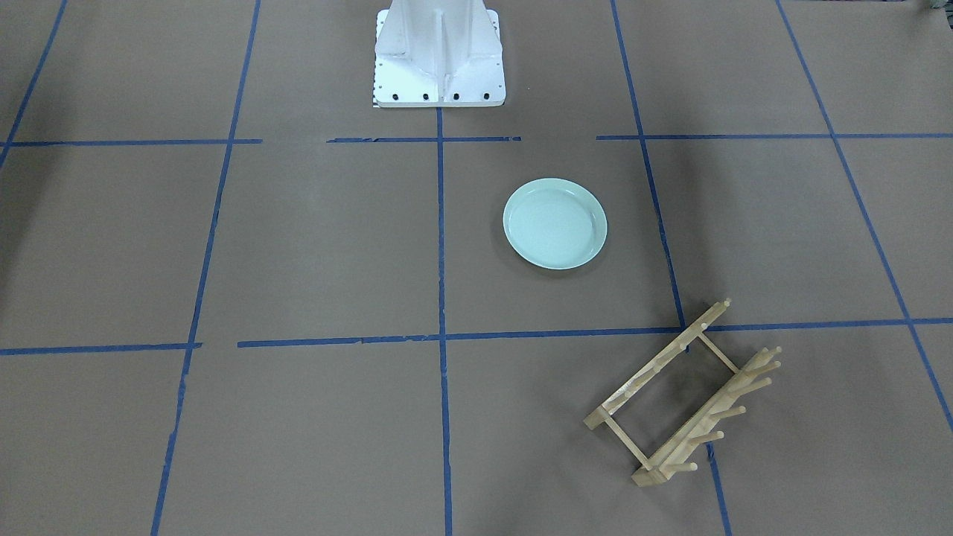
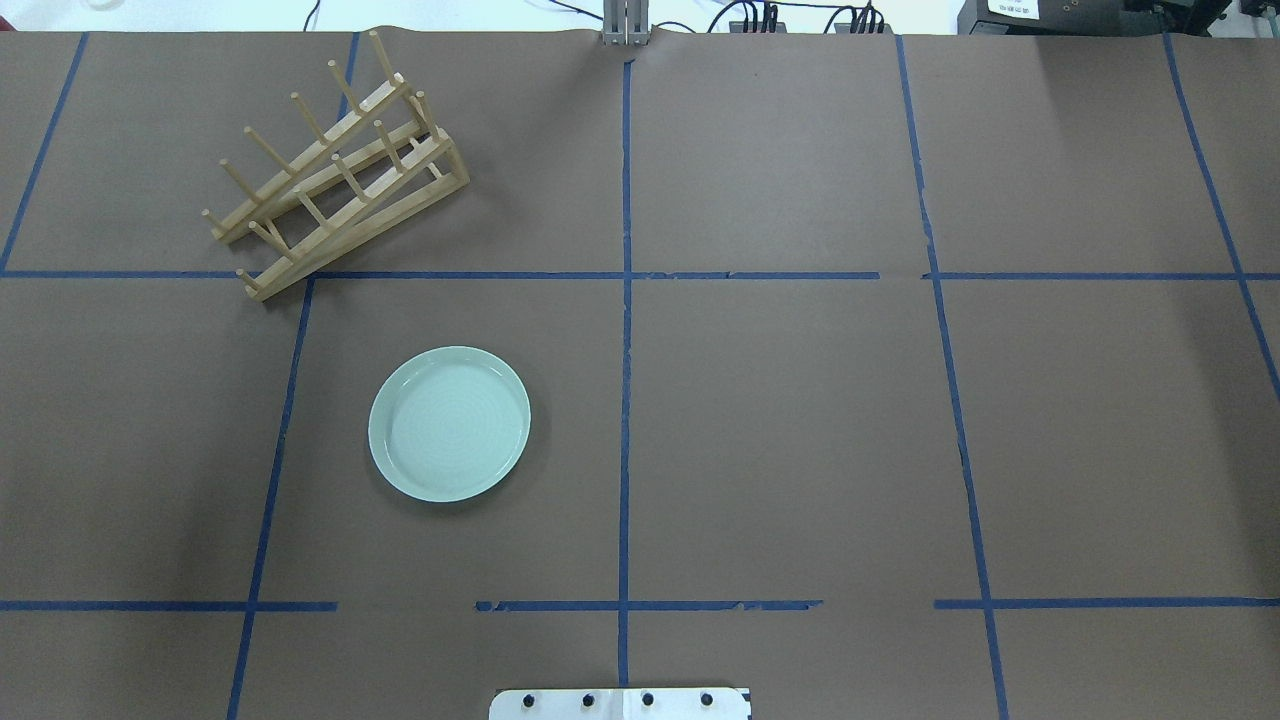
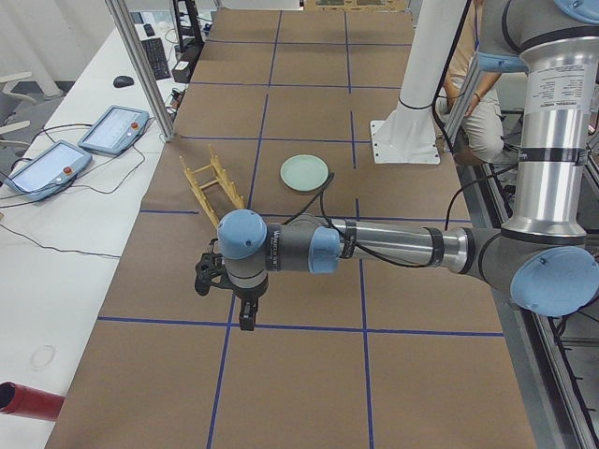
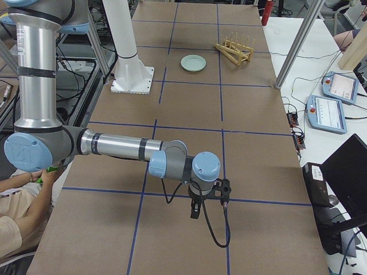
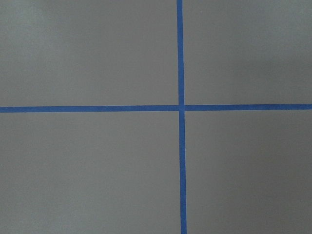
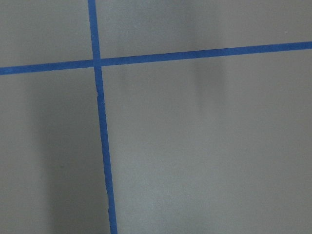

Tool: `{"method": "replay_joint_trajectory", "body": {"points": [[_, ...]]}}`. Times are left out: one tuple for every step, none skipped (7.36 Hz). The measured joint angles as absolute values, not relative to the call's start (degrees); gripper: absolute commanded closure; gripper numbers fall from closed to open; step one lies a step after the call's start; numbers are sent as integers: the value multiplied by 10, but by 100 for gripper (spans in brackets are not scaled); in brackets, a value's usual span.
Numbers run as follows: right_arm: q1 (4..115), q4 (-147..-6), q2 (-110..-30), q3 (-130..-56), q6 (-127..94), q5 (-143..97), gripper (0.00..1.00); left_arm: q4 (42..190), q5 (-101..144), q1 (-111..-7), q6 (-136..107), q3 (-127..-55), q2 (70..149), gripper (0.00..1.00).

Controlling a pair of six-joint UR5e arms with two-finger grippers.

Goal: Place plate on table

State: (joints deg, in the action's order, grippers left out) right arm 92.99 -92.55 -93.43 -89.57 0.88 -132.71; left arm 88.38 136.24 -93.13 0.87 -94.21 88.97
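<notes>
Brown paper crossed by a grid of blue tape lines (image 5: 181,107) covers the table (image 2: 800,420), with the robot's white metal base (image 1: 439,56) bolted at its middle edge. A white bench alongside carries two teach pendants (image 3: 114,128) and loose cables.

The plate (image 2: 449,423), pale mint green, lies flat and rim up on the paper inside one grid square on the robot's left half. It sits between the base and a light wooden peg rack (image 2: 335,170), apart from both. The rack sits askew to the grid, one corner over a tape line.

Both arms reach out to opposite ends of the table, well apart from the plate. Each has its forearm level and its wrist turned down over a tape crossing. The left gripper (image 3: 247,323) and the right gripper (image 4: 195,213) hang well above the paper, holding nothing. They show only in the side views, so I cannot tell whether their jaws stand apart or together.
</notes>
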Motion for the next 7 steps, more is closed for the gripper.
{"method": "replay_joint_trajectory", "body": {"points": [[930,-925,-934,-896,9,-1327,0,884,1362,-932,7,-943,885,0],[930,-925,-934,-896,9,-1327,0,884,1363,-932,7,-944,874,0],[930,-925,-934,-896,9,-1327,0,884,1369,-932,7,-946,865,0],[930,-925,-934,-896,9,-1327,0,884,1382,-932,7,-948,861,0],[930,-925,-934,-896,9,-1327,0,884,1389,-932,7,-952,861,0],[930,-925,-934,-896,9,-1327,0,883,1390,-932,8,-956,861,0],[930,-925,-934,-896,9,-1327,0,882,1388,-932,8,-961,861,0]]}}
